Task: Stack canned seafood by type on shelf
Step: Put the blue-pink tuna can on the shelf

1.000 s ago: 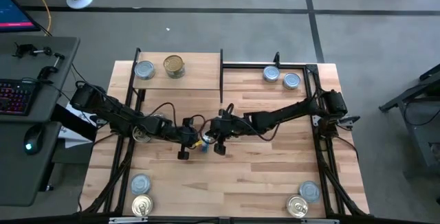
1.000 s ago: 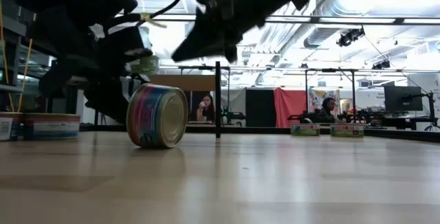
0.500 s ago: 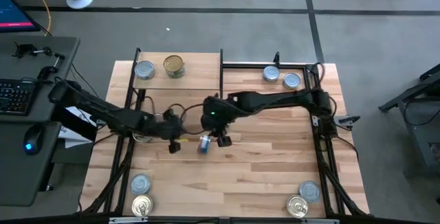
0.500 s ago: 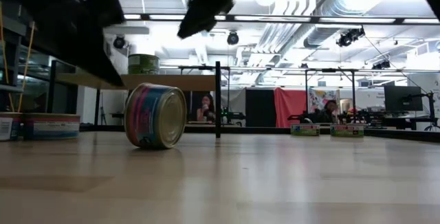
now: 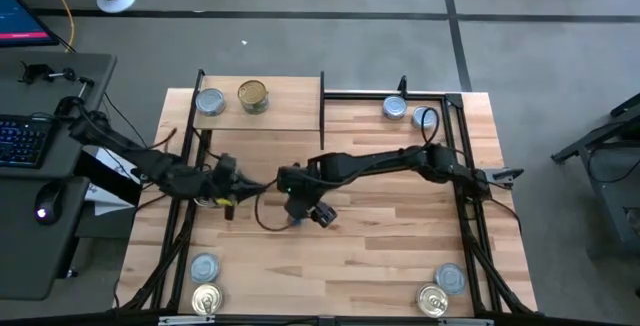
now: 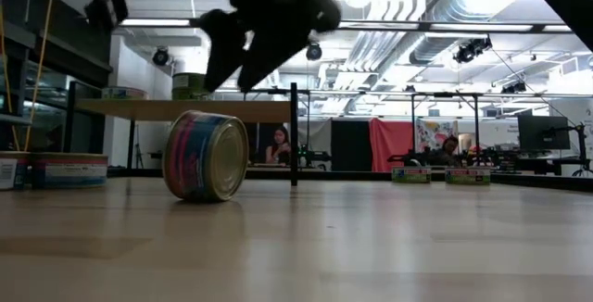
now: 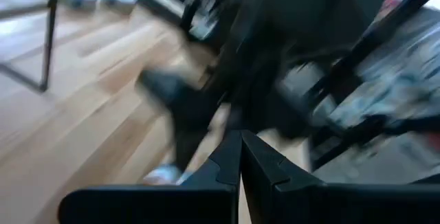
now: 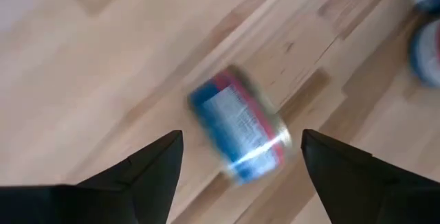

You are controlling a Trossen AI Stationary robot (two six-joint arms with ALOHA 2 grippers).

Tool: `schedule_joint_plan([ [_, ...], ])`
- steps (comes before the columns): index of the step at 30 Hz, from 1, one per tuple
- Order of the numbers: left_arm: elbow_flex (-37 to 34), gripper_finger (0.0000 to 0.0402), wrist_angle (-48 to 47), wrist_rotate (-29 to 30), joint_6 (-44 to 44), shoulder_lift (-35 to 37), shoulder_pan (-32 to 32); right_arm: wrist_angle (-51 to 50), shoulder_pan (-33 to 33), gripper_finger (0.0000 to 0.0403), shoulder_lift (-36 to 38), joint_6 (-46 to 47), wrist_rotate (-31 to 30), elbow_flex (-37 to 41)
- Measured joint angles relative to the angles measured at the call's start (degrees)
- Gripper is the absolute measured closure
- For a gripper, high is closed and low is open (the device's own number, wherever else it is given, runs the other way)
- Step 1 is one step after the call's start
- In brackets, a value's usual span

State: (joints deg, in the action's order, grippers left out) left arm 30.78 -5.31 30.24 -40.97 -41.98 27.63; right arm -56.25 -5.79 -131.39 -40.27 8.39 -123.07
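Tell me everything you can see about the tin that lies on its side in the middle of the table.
The tin on its side is short and round, looks like metal, with a shiny gold end and a blue, red and white side label. It rests on its curved wall on the wooden tabletop, near the middle, in front of the shelf. The right gripper hangs open above it without touching it. Nothing else touches it.

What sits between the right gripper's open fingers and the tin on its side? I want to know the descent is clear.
Nothing: the right wrist view shows only bare tabletop between the right gripper and the tin.
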Motion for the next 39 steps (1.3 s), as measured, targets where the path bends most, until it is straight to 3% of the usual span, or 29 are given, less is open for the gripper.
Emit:
schedule_joint_plan([
  [10,0.0,0.0401,23.5,4.8,14.3,3.0,2.2,2.9,-0.7,0.0114,-3.4,-6.1,-2.4,0.0],
  [18,0.4,0.0402,23.7,6.3,15.9,3.0,2.4,2.8,-0.6,0.0118,-6.8,-4.9,-2.4,0.1],
  [21,0.4,0.0401,24.9,6.4,16.3,3.0,2.4,2.7,-0.6,0.0145,-6.8,-3.5,-2.7,0.1],
  [26,0.4,0.0402,26.4,6.5,20.7,3.1,2.4,1.1,-1.0,0.0237,-4.3,-2.1,-5.4,0.2],
  [32,0.4,0.0401,26.2,6.5,24.6,3.2,2.4,-0.1,0.0,0.0234,1.6,4.6,-5.4,0.2],
  [39,0.4,0.0401,22.9,5.8,23.2,5.5,2.5,4.4,3.2,0.0234,8.8,4.8,-19.3,0.1],
])
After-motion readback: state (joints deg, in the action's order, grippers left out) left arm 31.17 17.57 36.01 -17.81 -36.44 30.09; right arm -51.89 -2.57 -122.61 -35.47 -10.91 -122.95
